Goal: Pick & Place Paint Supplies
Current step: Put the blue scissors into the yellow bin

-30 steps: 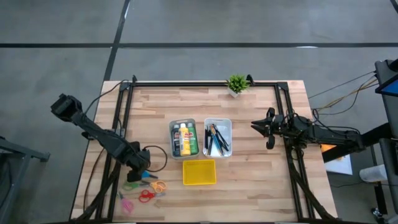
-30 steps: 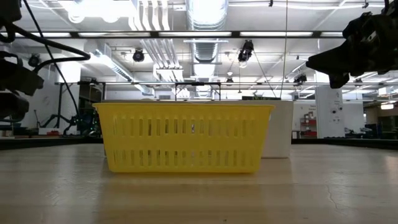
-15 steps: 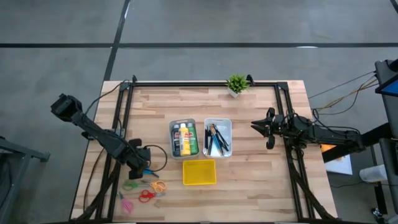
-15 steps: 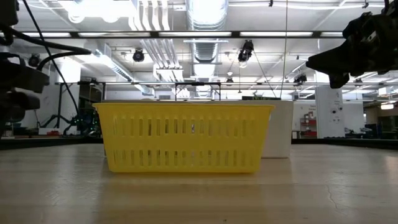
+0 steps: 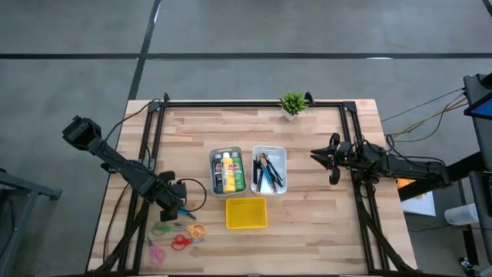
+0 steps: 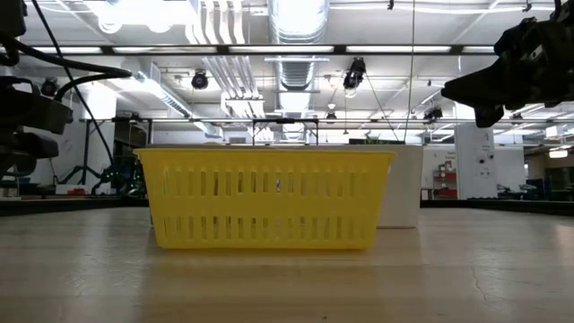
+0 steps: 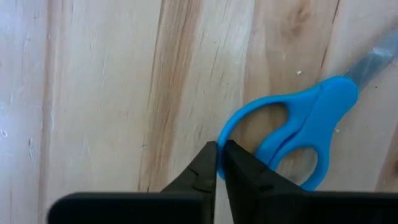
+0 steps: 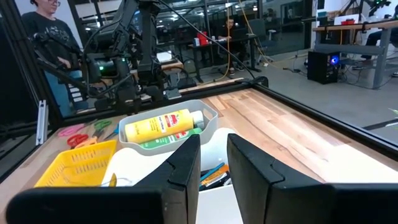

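The paint bottles (image 5: pixel 227 172) lie in a grey bin (image 5: pixel 213 158) at mid-table; the right wrist view shows the yellow one (image 8: pixel 163 124). The brushes and pencils (image 5: pixel 267 172) lie in a white bin (image 5: pixel 281 154) beside it. Near the table's left edge, my left gripper (image 5: pixel 178 211) points down at a pair of blue scissors (image 7: pixel 305 130) lying flat on the wood, its fingers closed (image 7: pixel 219 149). By the right edge, my right gripper (image 5: pixel 314 155) hangs level above the table, open (image 8: pixel 213 155), with nothing between its fingers. My left gripper meets the blue scissors at the rim of one handle loop (image 7: pixel 222 132), coming from above with the fingers pointing down. One finger (image 7: pixel 244 167) stands over the loop's opening and the other outside it, the rim running in between them. The scissors lie flat on the table.
A yellow basket (image 5: pixel 246 213) stands in front of the two bins. Green, orange, red and pink scissors (image 5: pixel 178 235) lie near the front left corner. A small potted plant (image 5: pixel 292 103) stands at the far edge. A person (image 8: pixel 46 25) stands beyond the table's left side.
My left hand has turned a little on the spot above the blue scissors. Nothing else on the table has moved.
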Tool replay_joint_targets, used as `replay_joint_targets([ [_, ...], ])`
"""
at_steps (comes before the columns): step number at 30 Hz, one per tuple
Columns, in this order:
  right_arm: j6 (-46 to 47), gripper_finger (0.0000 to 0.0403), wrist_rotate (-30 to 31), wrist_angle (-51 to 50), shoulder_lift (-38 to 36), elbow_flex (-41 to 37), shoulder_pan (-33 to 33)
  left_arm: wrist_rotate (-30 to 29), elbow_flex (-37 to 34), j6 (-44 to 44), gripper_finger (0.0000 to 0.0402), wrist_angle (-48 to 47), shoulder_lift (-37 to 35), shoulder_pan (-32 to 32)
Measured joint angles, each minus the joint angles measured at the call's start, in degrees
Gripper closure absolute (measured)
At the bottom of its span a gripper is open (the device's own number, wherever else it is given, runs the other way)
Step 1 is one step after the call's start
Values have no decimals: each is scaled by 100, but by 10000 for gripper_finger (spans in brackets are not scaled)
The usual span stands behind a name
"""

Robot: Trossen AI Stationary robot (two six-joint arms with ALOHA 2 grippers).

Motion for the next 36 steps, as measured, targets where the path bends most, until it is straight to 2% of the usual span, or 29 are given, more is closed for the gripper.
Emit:
replay_joint_targets([
  [4, 0, 325, 0, 0, 0, 0, -1, -11, 4, 1, 396, -4, 0, 0],
  [13, 1, 325, 0, 0, 0, 0, -2, 1, 83, -30, 398, -37, -14, 4],
  [21, 2, 325, -1, -1, 2, 0, 0, -37, 346, -504, 398, -307, -154, 9],
  [32, 2, 325, -2, -2, 4, 0, 0, -68, 1308, -852, 398, -887, -229, 15],
  [36, 2, 325, -2, -2, 4, 0, -2, -244, 1770, -1382, 398, -1211, -229, 39],
])
